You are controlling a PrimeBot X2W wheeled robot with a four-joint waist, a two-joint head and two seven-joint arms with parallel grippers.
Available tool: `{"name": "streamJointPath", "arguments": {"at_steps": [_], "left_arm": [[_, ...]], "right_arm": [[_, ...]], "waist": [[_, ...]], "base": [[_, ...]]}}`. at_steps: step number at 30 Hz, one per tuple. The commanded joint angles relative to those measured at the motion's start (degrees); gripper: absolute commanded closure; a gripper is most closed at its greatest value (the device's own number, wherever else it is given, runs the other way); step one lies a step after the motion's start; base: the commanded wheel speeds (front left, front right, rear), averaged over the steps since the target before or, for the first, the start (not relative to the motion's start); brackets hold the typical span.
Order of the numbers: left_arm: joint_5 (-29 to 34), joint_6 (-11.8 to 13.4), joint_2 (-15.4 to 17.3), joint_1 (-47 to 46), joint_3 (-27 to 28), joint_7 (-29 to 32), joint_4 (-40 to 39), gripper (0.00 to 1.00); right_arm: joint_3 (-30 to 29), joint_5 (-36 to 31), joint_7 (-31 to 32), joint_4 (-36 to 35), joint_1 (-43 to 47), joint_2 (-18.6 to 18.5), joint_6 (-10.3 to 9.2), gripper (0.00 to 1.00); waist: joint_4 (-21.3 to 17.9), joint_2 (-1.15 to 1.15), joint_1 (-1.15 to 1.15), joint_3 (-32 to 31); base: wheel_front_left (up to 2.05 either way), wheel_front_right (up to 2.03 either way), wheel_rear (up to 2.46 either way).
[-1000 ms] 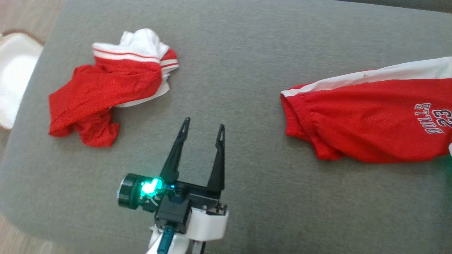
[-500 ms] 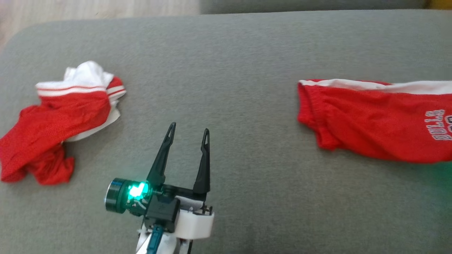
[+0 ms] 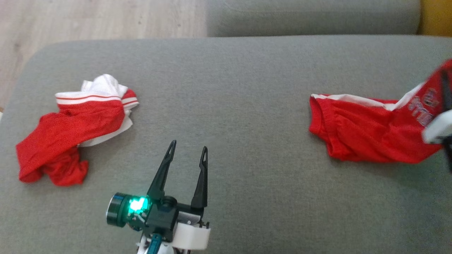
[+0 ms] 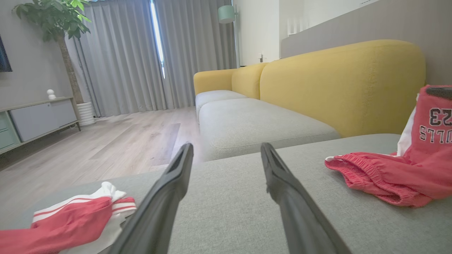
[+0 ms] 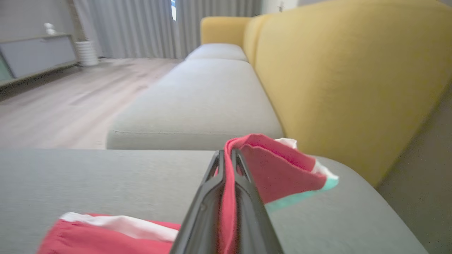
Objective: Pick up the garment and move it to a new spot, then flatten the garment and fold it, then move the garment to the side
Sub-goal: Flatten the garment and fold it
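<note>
Because the right arm's point(image 3: 438, 128) jaws are pressed together on a fold of the red shorts point(image 3: 363, 137), with the cloth sandwiched between the two dark fingers point(image 5: 247, 211) just above the printed leg end, a fold looks under way. What it calls for now is laying the lifted leg end over the waistband half and letting go. Most of the shorts lies on the grey cushion point(image 3: 247, 106) at the robot's right, waistband end trailing toward the middle, so a quick pull could drag it into a bunch or slip the thin fabric out of the pinch. Leaving the waistband end on the cushion while the leg end comes over it would probably let the fold land flatter. That arm sits blurred at the right edge of the head view, wrist raised above the cushion and fingers roughly level, pointing away from the robot. The left arm point(image 3: 166, 215) waits low and close to the body, its jaws spread wide and empty, aimed forward over bare cushion between the two garments and touching neither. Farther left a second red and white garment point(image 3: 70, 137) lies crumpled, well apart from the shorts. Beyond the cushion's far edge come another grey seat point(image 4: 254, 123), the yellow sofa back point(image 4: 339, 81) and the wooden floor point(image 4: 106, 141).
</note>
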Motion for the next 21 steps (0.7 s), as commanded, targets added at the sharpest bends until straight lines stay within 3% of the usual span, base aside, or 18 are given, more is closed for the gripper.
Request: {"name": "streamJointPath", "arguments": {"at_steps": [1, 5, 6, 7, 8, 11, 15, 21], "left_arm": [[-0.5, -0.2, -0.2, -0.8, 2.1, -0.3, -1.6, 0.00], [-0.8, -0.4, -0.3, 0.5, 2.6, -0.3, -1.6, 0.00], [-0.8, -0.5, -0.4, 0.8, 2.7, -0.3, -1.6, 0.00], [-0.9, -0.5, -0.4, 1.2, 2.8, -0.3, -1.6, 0.00], [-1.4, -0.8, -0.5, 1.6, 2.9, -0.3, -1.5, 0.00], [-1.9, -1.1, -0.6, 2.1, 3.5, -0.3, -1.8, 0.00], [-2.4, -1.0, -0.8, 2.8, 4.5, -0.3, -2.8, 0.00], [-6.2, -1.3, -1.0, 6.5, 8.2, -0.3, -4.6, 0.00]], "right_arm": [[2.2, -0.8, -0.4, -3.5, 0.9, 0.8, -0.05, 0.99], [6.4, -2.5, 1.2, -9.0, 4.1, 5.3, -0.05, 0.86], [7.5, -2.8, 1.6, -9.8, 5.2, 6.6, -0.05, 0.74], [8.5, -2.9, 2.2, -10.4, 6.6, 8.1, -0.05, 0.42], [9.3, -3.0, 2.8, -10.7, 8.0, 9.5, -0.05, 0.00], [9.6, -3.9, 2.4, -11.8, 11.7, 12.1, -0.05, 0.00], [7.5, -5.3, 0.6, -14.5, 14.9, 12.9, -0.05, 0.00], [-3.7, -12.0, -0.7, -25.9, 23.6, 13.0, -0.05, 0.00]], "waist": [[1.4, 0.00, 0.01, -1.5], [2.4, 0.00, 0.01, -2.8], [2.6, 0.00, 0.01, -3.1], [2.8, 0.00, 0.01, -3.4], [2.9, 0.00, 0.01, -3.6], [3.3, 0.00, 0.01, -4.1], [2.9, 0.00, 0.01, -4.7], [0.1, 0.00, 0.01, -7.1]], "base": [[0.00, 0.00, 0.00], [0.00, 0.00, 0.00], [0.00, 0.00, 0.00], [0.00, 0.00, 0.00], [0.00, 0.00, 0.00], [0.00, 0.00, 0.00], [0.00, 0.00, 0.00], [0.00, 0.00, 0.00]]}}
